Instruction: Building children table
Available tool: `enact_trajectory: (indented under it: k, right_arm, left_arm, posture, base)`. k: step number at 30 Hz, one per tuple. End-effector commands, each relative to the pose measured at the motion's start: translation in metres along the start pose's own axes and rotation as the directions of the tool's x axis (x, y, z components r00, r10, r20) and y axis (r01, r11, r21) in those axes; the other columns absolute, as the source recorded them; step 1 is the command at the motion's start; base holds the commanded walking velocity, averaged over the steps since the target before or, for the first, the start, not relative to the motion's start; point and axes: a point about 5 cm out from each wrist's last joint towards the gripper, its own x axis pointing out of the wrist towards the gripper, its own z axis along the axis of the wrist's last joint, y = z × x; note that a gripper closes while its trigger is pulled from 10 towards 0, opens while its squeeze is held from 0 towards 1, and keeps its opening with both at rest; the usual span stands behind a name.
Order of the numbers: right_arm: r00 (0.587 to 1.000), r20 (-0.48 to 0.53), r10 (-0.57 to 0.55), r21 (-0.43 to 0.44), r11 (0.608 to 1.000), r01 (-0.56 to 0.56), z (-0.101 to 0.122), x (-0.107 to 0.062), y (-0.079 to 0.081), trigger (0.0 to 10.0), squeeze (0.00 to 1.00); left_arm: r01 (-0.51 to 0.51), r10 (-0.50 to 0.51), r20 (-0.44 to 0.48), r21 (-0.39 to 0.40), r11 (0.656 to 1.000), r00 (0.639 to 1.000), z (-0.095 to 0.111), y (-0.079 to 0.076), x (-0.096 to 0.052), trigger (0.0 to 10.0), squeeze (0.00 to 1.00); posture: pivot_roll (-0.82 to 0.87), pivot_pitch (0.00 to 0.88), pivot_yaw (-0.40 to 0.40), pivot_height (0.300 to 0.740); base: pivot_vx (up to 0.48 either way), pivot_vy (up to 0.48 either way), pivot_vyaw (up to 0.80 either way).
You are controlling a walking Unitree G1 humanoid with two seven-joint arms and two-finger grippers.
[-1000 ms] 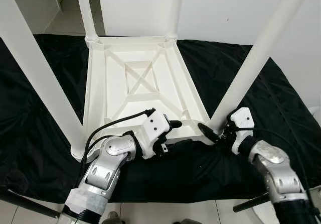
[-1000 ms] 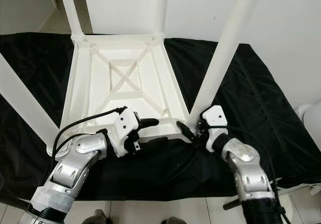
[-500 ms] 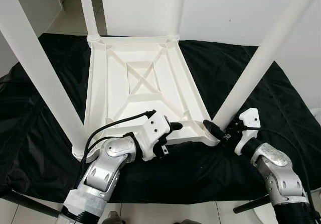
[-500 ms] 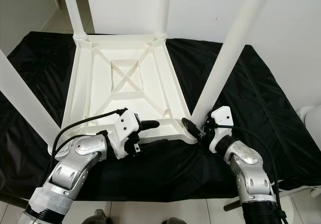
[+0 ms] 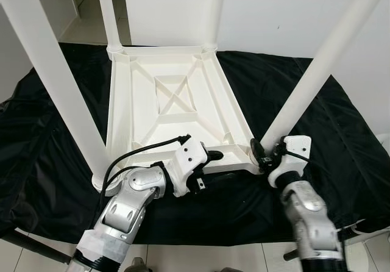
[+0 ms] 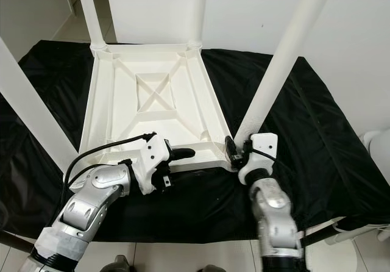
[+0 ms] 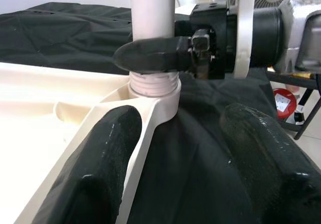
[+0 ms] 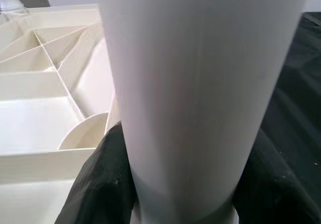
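A white plastic children's table [image 5: 177,132] lies upside down on a black cloth, its legs pointing up. My right gripper [image 5: 259,153] is at the base of the near right leg [image 5: 311,83]. It is shut on that leg [image 8: 195,83], with a black finger [image 8: 100,184] pressed to each side just above the socket. My left gripper [image 5: 214,165] is open at the table's near rim [image 7: 145,128]. One of its fingers [image 7: 100,169] lies over the inside of the rim and the other over the cloth outside.
The black cloth [image 5: 341,119] covers a raised work table under the children's table. Pale tiles [image 5: 201,260] show along its near edge and a white wall [image 5: 274,10] stands behind. The near left leg [image 5: 58,83] rises beside my left arm. A black bar [image 5: 30,247] crosses the lower left corner.
My right arm has swung in from the right, and its gripper now sits closer around the near right leg's base. The left gripper has stayed at the rim.
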Motion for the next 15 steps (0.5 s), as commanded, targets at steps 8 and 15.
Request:
enact_trajectory:
  k: [8,15]
  right_arm:
    - [0.979,-0.059,-0.195,0.089,0.976,0.200,-0.013,-0.002,0.025,10.0,0.00]
    - [0.992,-0.022,-0.121,0.096,0.988,0.123,-0.006,-0.001,0.034,10.0,1.00]
  left_arm:
    - [-0.018,0.018,0.023,-0.007,1.000,1.000,0.005,0.003,0.008,10.0,0.00]
    - [-0.037,0.038,0.030,-0.010,0.999,0.999,0.007,0.006,0.009,10.0,0.00]
  posture:
    - [0.01,0.011,-0.058,0.740]
    - [0.01,0.013,-0.060,0.740]
  base:
    - [0.000,0.000,0.00]
    - [0.000,0.000,0.00]
